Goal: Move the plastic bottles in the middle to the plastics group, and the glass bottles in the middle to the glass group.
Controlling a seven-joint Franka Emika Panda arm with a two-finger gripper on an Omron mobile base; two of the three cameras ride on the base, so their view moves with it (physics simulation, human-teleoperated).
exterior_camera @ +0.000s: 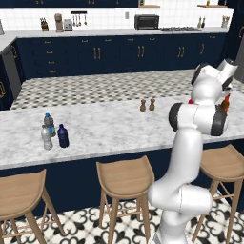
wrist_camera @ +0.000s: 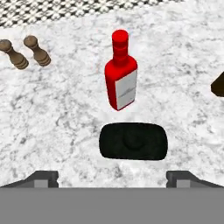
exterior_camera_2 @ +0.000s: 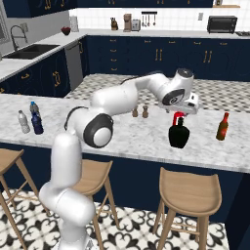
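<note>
Between my two fingertips (wrist_camera: 41, 177) sits nothing: my pincer (wrist_camera: 113, 178) stands wide open, holding no object, hanging right above the black bottle (wrist_camera: 133, 141). That squat bottle stands upright on the counter (wrist_camera: 65, 127) directly below me, seen from its top, free of my fingers. I judge it is set down where it belongs, since the red bottle (wrist_camera: 121, 72) stands just beyond it, near but apart, and the brown bottle (exterior_camera_2: 222, 127) is off to one side on the same stretch of marble. Those two make the glass group, so the black one beside them reads as delivered.

Further out, past the red bottle, two small shakers (wrist_camera: 24, 52) stand close together; they are no part of the job.

Far from me, at the other end of the counter, the navy bottle (exterior_camera: 63, 136) and the silvery bottle (exterior_camera: 46, 138) stand just beside the water bottle (exterior_camera: 49, 124), all upright in a tight cluster. That looks like the plastics already gathered.

My next move, I reckon, is to lift straight up so my fingers clear the black bottle's neck without tipping it
</note>
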